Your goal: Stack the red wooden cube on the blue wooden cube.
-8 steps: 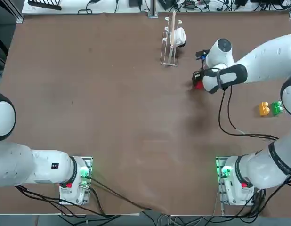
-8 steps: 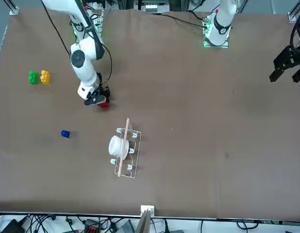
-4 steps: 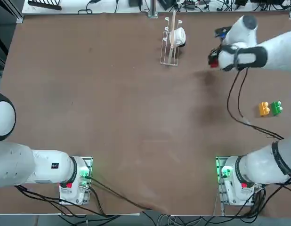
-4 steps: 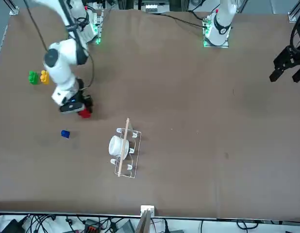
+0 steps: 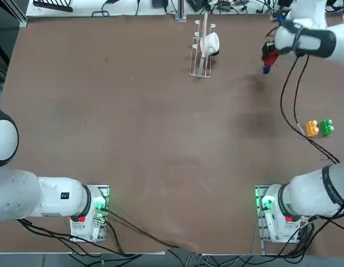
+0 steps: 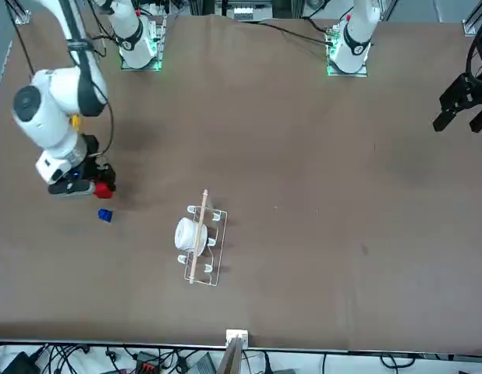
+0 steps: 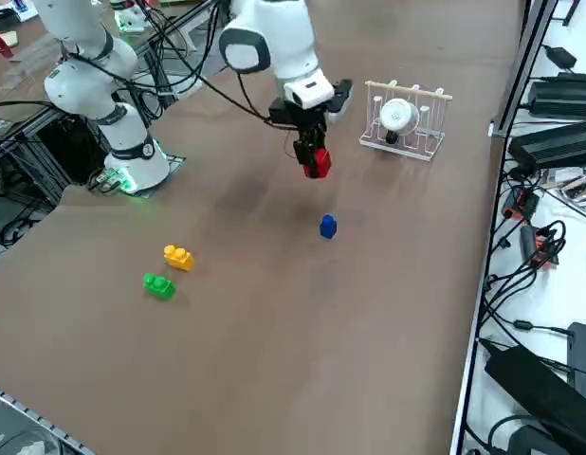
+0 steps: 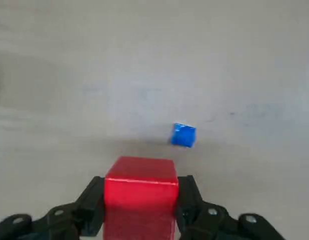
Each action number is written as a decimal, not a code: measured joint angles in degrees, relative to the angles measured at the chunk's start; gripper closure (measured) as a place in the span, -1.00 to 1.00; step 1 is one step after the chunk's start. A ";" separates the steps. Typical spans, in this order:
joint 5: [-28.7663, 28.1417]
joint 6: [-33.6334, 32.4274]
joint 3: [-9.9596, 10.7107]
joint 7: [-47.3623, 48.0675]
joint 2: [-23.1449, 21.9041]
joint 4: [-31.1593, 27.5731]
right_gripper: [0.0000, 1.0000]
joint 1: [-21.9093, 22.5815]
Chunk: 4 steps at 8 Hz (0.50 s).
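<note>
One red wooden cube is pinched between the two fingertips of my right gripper, which is closed on its sides; I carry it raised off the table. The blue wooden cube sits alone on the bare tabletop, near my load but apart from it, and my wrist view shows it just beyond the red cube, with nothing standing between the two. Seen from overhead, the blue cube peeks out right beside the red one, on the side toward the arms' bases. Two studded blocks, one yellow and one green, lie close together on the table, nearer my bases than the blue cube and well apart from it. Farther left of my gripper stands a wire rack with a white cup in it, also clear of the blue cube. Dark cables hang in loops from my arm, passing close by the yellow block in the top view.
</note>
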<state>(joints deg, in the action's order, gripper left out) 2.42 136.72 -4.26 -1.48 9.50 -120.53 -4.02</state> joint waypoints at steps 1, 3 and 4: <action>0.00 -2.68 0.02 0.00 1.58 3.01 -0.43 -1.83; 0.00 -4.69 0.03 -0.08 5.81 7.53 -0.43 -4.90; -0.08 -4.70 0.04 -0.07 7.90 8.87 -0.43 -5.68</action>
<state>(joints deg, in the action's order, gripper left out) 2.34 132.02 -4.22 -1.55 17.39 -111.66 -9.71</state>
